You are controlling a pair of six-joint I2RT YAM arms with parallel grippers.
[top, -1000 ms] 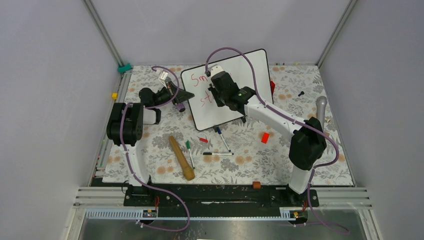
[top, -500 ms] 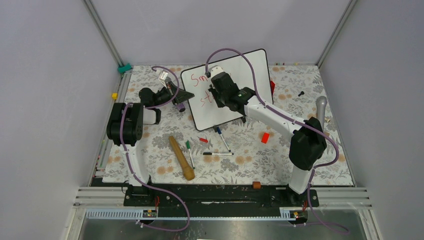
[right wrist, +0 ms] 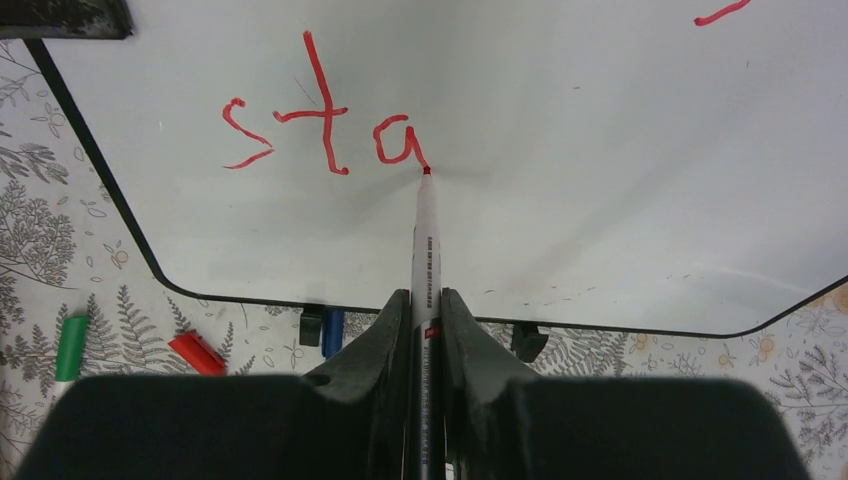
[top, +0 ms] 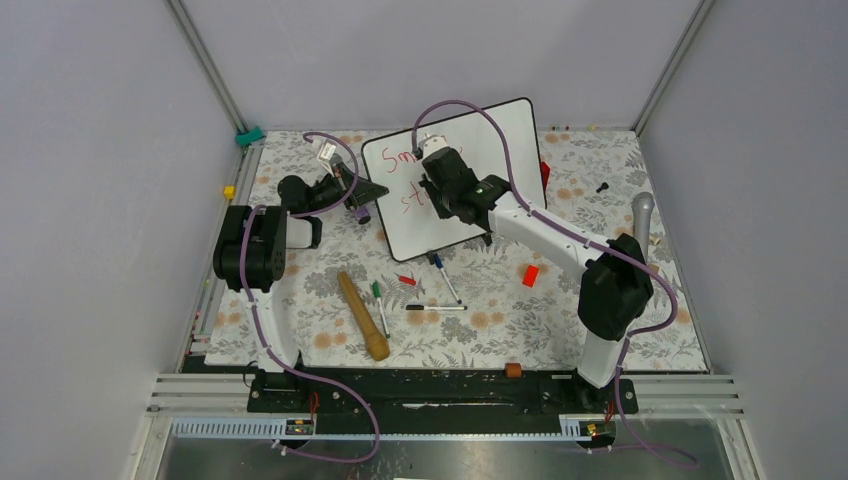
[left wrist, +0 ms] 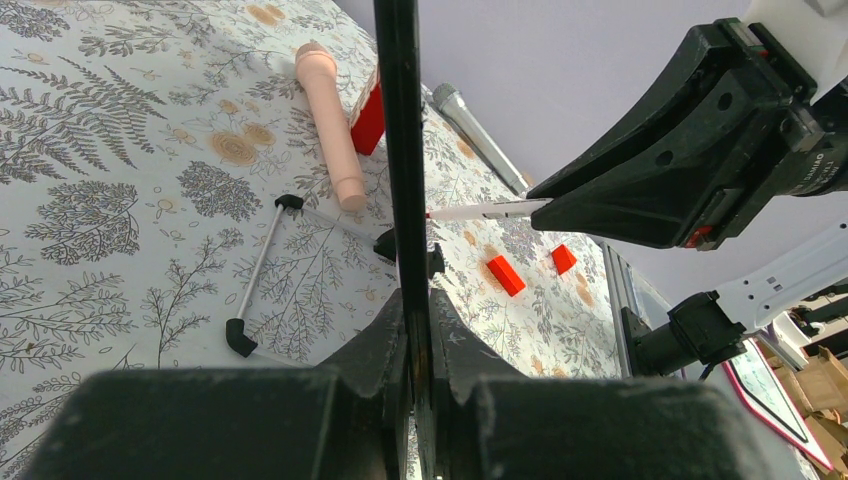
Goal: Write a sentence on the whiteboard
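Right wrist view: note the right gripper clamped on the marker, long axis aimed straight at the whiteboard, tip touching it at the tail of the "a" in the sentence, bare board open rightward to the far edge, and the left gripper pinching the whiteboard's left frame.
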